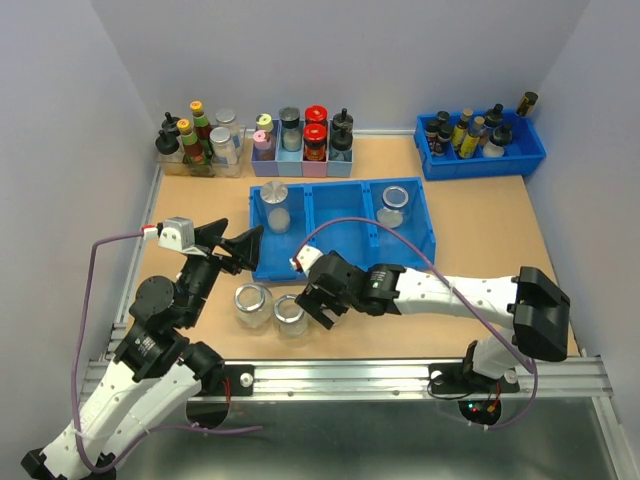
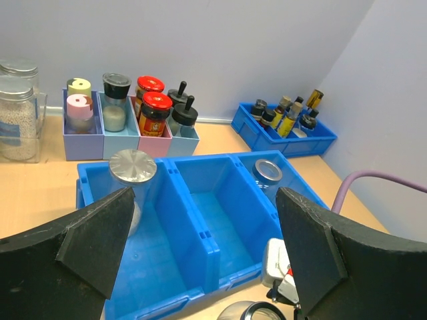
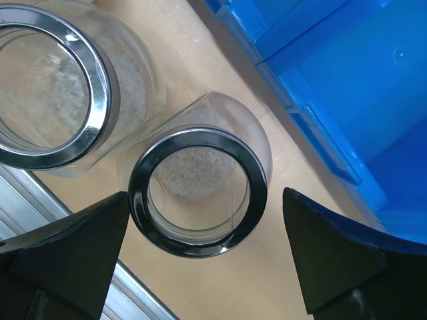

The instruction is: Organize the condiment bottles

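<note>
Right gripper (image 3: 205,200): fingers wide, near jar (image 3: 198,193) below, between them, no grip yet
Left gripper (image 2: 203,200): fingers wide, empty, tray (image 2: 220,227) ahead of them
Done: lidded jar (image 1: 276,205), far jar (image 1: 393,203) in tray
Left: near jar, and side jar (image 3: 47,93) just beside right fingers, both on table (image 1: 480,230)

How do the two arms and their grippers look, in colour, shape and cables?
The left arm and right arm have white shells with black joints. The left gripper and right gripper each carry two matte black, wedge-shaped fingers. A purple cable loops away from each wrist, next to a small white camera block with a red detail.
</note>
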You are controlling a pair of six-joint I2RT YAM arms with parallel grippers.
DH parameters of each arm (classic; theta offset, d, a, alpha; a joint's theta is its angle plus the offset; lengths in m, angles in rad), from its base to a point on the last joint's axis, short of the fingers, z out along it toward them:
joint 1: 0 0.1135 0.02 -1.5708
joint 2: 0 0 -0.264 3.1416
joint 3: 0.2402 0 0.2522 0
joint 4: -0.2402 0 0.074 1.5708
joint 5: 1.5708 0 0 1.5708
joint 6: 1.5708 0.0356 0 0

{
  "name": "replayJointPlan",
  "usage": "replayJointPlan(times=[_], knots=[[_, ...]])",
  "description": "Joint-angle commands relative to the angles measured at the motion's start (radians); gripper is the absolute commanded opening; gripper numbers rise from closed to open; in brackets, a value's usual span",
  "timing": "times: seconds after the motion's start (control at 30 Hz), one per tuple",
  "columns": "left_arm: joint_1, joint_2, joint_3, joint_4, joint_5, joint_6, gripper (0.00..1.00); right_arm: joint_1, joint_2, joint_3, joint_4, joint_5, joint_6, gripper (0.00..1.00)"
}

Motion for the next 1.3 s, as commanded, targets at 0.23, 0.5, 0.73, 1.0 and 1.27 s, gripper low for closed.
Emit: replayJointPlan(times=[0.23,0.5,0.73,1.0,1.27], knots=[[-0.002,-0.024,-0.011,0.038,-0.016,-0.010,0.99,0.001,0.040,0.031,0.033,-0.039,0.000,0.85],[-0.002,-0.042,-0.014,0.033,-0.023,-0.013,0.99,0.001,-0.013,-0.006,0.032,-0.012,0.047,0.28],[-0.002,-0.039,-0.012,0.031,-0.024,-0.011,0.99,0.001,-0.146,-0.064,-0.026,0.053,0.139,0.10],[-0.002,-0.021,-0.011,0.036,-0.018,-0.013,0.99,0.001,-0.259,-0.073,-0.140,0.149,0.297,0.00],[-0.002,-0.010,-0.014,0.042,-0.009,-0.018,0.99,-0.004,-0.383,0.040,-0.322,0.382,0.522,0.00]])
